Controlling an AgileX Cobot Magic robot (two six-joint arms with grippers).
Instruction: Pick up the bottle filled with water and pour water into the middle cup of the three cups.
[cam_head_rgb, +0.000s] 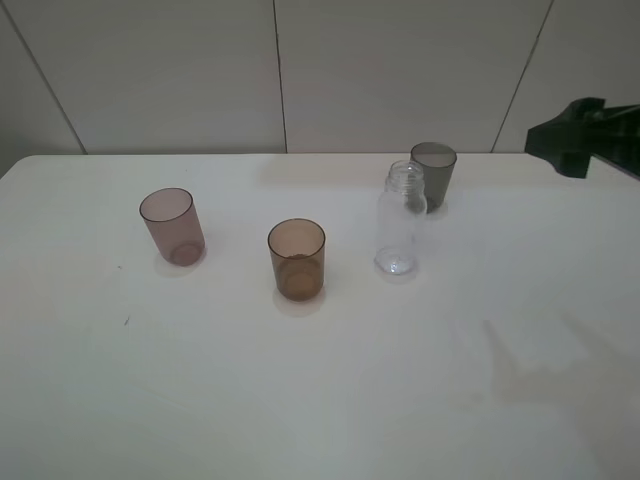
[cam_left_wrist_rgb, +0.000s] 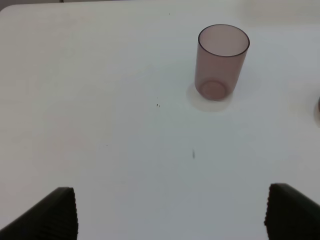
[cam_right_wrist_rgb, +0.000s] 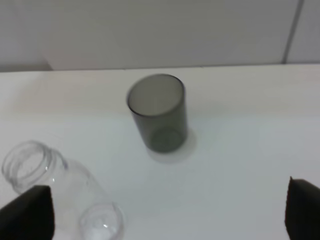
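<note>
The clear capless bottle (cam_head_rgb: 401, 220) stands upright on the white table (cam_head_rgb: 320, 400), right of centre, just in front of the dark grey cup (cam_head_rgb: 433, 175). The brown-orange middle cup (cam_head_rgb: 296, 258) stands left of the bottle, and the pinkish-mauve cup (cam_head_rgb: 172, 227) stands further left. My right gripper (cam_right_wrist_rgb: 165, 212) is open and empty, with the bottle (cam_right_wrist_rgb: 55, 190) and the grey cup (cam_right_wrist_rgb: 159, 112) ahead of it. My left gripper (cam_left_wrist_rgb: 170, 215) is open and empty above bare table, well short of the pinkish-mauve cup (cam_left_wrist_rgb: 221, 62).
My right arm (cam_head_rgb: 585, 135) shows as a dark shape at the far right edge, above the table's back right. A panelled wall (cam_head_rgb: 300, 70) runs behind the table. The left arm is out of the exterior view.
</note>
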